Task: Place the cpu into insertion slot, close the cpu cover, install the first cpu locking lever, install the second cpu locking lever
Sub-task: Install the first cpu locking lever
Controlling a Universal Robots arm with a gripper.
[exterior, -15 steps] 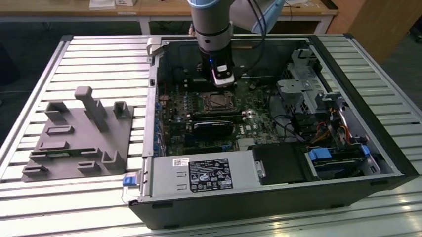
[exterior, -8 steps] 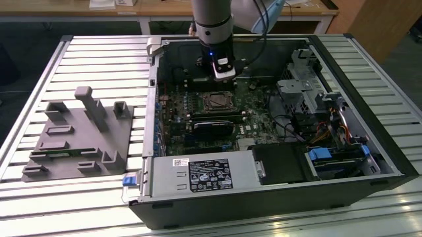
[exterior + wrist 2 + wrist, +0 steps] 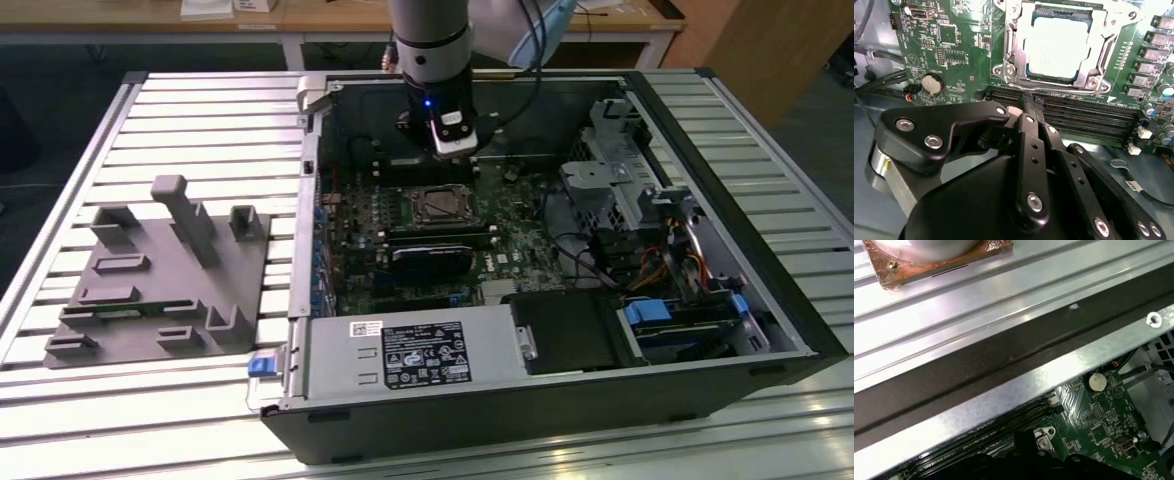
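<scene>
The cpu (image 3: 1056, 47), a pale silvery square, lies in the insertion slot (image 3: 438, 205) on the green motherboard (image 3: 959, 55). The silver cpu cover (image 3: 1097, 45) lies flat around it, with the chip showing through its window. The locking levers lie flat along the cover's sides. My gripper (image 3: 1032, 102) hangs above the board just beside the socket, over the long black memory slots (image 3: 1079, 112). Its black fingers (image 3: 1029, 150) are pressed together with nothing between them. In the exterior view the gripper (image 3: 454, 150) sits just behind the socket.
The open computer case (image 3: 694, 120) lies on a slatted metal table (image 3: 200, 110). A labelled silver box (image 3: 420, 355) and a drive cage (image 3: 667, 320) fill its near side. A grey fixture block (image 3: 160, 280) stands at the exterior view's left. The case's metal rim (image 3: 1004, 390) runs close by.
</scene>
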